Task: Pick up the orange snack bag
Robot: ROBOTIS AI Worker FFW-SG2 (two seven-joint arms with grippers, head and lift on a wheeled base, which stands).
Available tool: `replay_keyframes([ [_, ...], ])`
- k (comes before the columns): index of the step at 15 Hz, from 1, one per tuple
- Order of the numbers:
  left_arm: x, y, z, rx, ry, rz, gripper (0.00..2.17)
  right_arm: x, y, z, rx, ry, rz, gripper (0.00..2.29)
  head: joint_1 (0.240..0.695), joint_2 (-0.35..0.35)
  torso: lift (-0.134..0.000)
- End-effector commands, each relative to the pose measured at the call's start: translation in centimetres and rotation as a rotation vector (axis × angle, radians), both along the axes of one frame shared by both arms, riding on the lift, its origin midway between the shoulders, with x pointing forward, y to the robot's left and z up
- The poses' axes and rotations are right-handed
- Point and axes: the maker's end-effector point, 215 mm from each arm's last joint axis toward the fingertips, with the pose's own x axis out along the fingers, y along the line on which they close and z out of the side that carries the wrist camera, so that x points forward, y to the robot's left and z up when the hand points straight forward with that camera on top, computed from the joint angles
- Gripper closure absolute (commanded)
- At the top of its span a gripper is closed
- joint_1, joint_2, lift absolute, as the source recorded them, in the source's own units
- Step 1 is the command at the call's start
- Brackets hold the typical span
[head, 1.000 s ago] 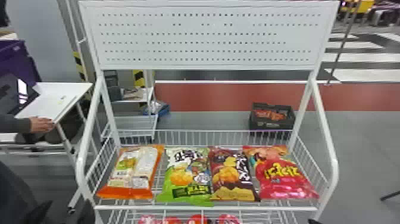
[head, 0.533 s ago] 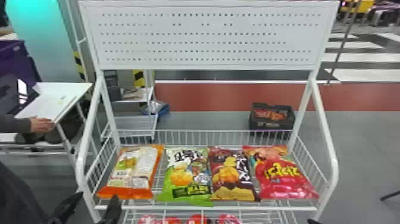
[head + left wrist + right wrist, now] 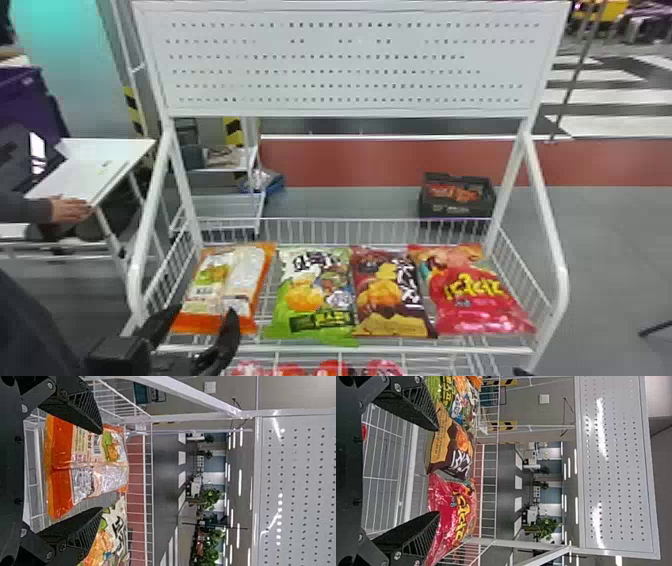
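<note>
Black L gripper [image 3: 204, 312] is wide open w/ nothing held, by the near end of the orange snack bag [image 3: 215, 284]; contact unclear. Bag lies flat at L of wire basket [image 3: 410, 349], then green bag [image 3: 312, 295], brown bag [image 3: 390, 300], red bag [image 3: 475, 302] at R. Far R, black crate [image 3: 455, 209] w/ orange-red packs [image 3: 452, 192]. R gripper [image 3: 522, 372] near R, open, empty.

Open gripper [image 3: 102, 471] (two black fingers) before an orange snack bag [image 3: 88, 465], white wire basket [image 3: 147, 494]
</note>
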Motion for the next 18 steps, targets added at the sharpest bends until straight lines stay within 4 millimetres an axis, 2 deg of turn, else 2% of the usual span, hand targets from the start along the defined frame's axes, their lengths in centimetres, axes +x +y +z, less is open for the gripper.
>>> replay_keyframes([
  [1,1.8,-0.7,-0.3,0.010,0.008,-0.005,0.23,0.0,0.4,-0.1,0.002,0.001,0.006,0.14,0.499,0.000,0.000],
  [6,5.9,-0.8,-2.6,0.041,0.067,-0.001,0.23,0.1,0.3,0.0,0.004,-0.002,0.003,0.14,0.499,0.000,0.000],
  [8,6.8,-0.5,-3.5,0.044,0.085,0.005,0.23,0.0,0.3,-0.1,0.003,0.001,0.003,0.14,0.499,0.000,0.000],
  [15,8.8,0.9,-5.6,0.053,0.141,0.025,0.23,-0.1,0.2,-0.1,0.002,0.002,0.001,0.14,0.499,0.000,0.000],
  [17,9.1,1.2,-6.1,0.056,0.154,0.029,0.34,-0.1,0.2,0.0,0.002,0.001,0.001,0.14,0.499,0.000,0.000],
  [18,9.1,1.2,-6.2,0.055,0.157,0.028,0.49,-0.1,0.1,-0.1,0.000,0.002,0.001,0.14,0.499,0.000,0.000],
])
